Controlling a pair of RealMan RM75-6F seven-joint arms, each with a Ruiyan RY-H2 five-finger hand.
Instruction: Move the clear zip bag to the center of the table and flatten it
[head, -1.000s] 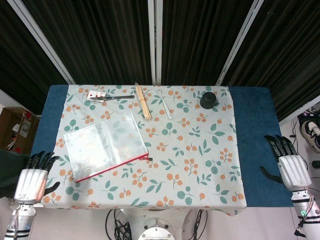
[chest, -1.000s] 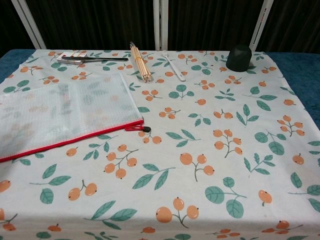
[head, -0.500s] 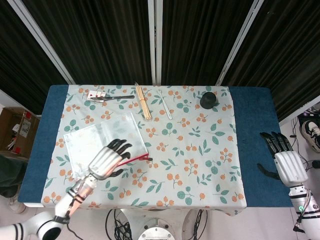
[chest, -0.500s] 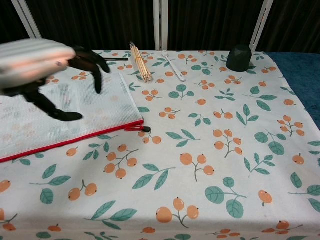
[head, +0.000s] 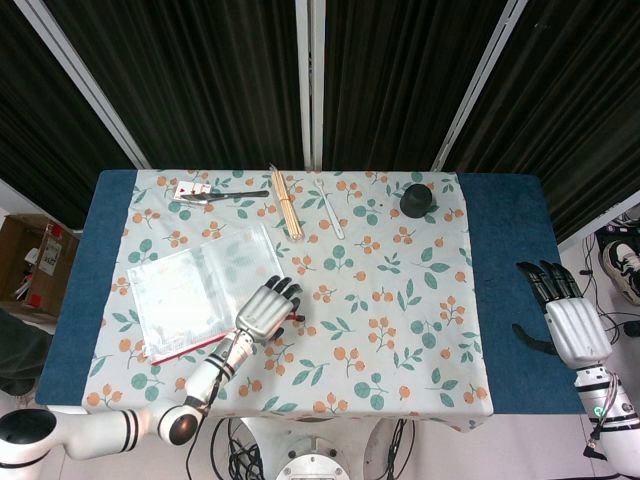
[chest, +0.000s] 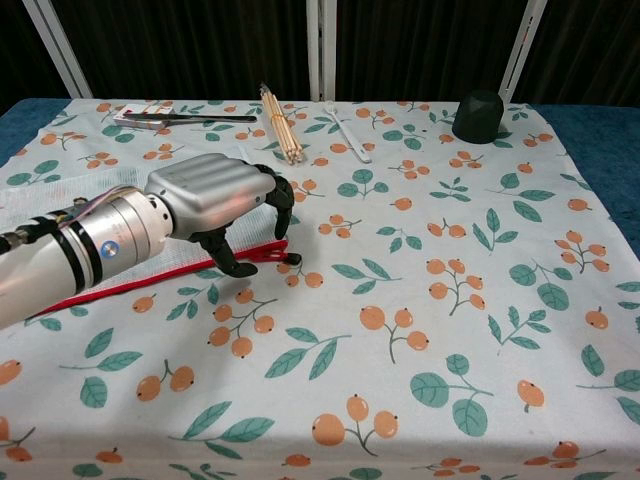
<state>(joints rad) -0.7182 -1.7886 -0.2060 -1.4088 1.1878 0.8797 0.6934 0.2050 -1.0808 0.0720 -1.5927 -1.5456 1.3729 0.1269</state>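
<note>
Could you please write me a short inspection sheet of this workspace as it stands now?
Surface: table, blue top under a floral cloth.
Job's things: clear zip bag with red zip, left of center, flat.
Clutter: bamboo skewers, knife, white utensil, dark cup along the far edge.
Hands: left hand over the bag's zip corner, grip unclear; right hand open at the right edge.
Cables: some below the table's front edge.
Surroundings: dark curtains, cardboard box.
</note>
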